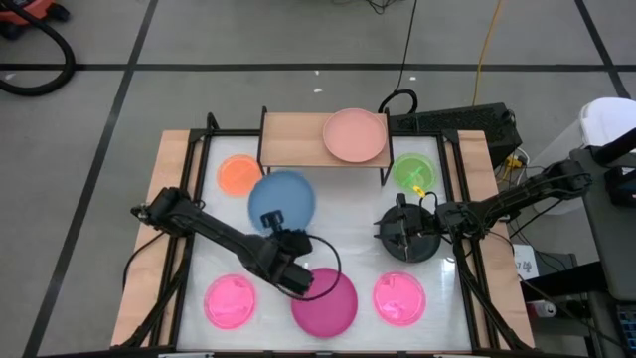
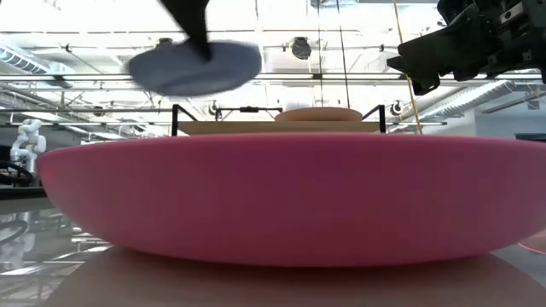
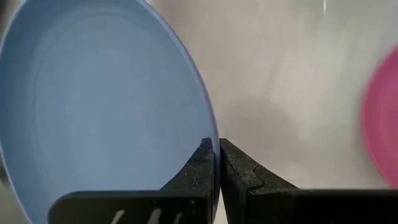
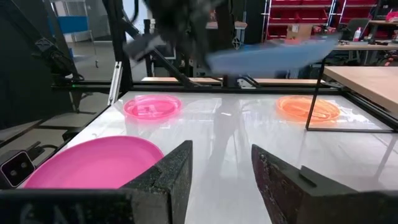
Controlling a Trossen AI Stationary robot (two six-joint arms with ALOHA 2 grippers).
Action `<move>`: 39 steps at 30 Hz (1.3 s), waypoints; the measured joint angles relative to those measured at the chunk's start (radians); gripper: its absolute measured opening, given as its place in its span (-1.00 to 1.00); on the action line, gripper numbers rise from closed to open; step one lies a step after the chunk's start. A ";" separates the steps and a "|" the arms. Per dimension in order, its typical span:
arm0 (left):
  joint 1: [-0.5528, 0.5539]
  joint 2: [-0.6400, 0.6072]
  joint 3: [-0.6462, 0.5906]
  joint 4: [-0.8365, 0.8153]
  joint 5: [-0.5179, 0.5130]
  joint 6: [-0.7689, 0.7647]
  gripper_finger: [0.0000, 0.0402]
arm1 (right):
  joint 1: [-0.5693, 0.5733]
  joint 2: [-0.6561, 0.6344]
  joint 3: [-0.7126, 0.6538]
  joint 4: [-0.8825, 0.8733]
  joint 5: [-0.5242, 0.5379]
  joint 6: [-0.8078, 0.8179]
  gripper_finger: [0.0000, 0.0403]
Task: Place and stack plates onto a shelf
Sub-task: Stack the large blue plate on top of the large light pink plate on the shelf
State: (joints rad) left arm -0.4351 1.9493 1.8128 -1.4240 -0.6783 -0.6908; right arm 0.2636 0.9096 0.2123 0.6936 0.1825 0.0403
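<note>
My left gripper [image 1: 276, 221] is shut on the blue plate [image 1: 282, 197], which hangs in the air above the middle of the table, blurred in the low view [image 2: 196, 66]. A salmon plate [image 1: 355, 134] lies on the right half of the light-wood shelf [image 1: 293, 139] at the far edge. My right gripper [image 4: 221, 168] is open and raised over the black plate [image 1: 415, 251] on the table's right, touching nothing. The magenta plate [image 1: 324, 301] lies flat at the near edge and fills the low view [image 2: 290, 196]. My left gripper pinches the blue plate by its rim [image 3: 210, 144] at the plate's near edge, one finger on the inner face and one on the outer. The fingers [image 3: 202, 165] come from the near side, slanting down. The plate is lifted clear and nearly level.
An orange plate [image 1: 238, 174] lies by the shelf's left legs and a green one [image 1: 413, 171] by its right legs. Two hot-pink plates [image 1: 231, 300] [image 1: 399, 298] flank the magenta one. The shelf's left half is bare.
</note>
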 joint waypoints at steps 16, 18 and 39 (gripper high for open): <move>0.343 -0.001 0.143 0.649 -0.155 1.154 -0.90 | 0.000 0.000 0.000 0.013 0.000 -0.027 -0.28; 0.392 -0.001 0.144 0.739 -0.091 1.228 -0.89 | 0.000 0.000 0.000 0.012 0.000 -0.027 -0.28; 0.611 0.000 0.015 0.934 0.289 1.219 -0.87 | 0.000 0.000 0.000 -0.025 -0.003 0.026 -0.28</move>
State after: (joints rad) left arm 0.1757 1.9495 1.8278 -0.4898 -0.3897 0.5285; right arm 0.2635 0.9100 0.2123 0.6685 0.1800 0.0666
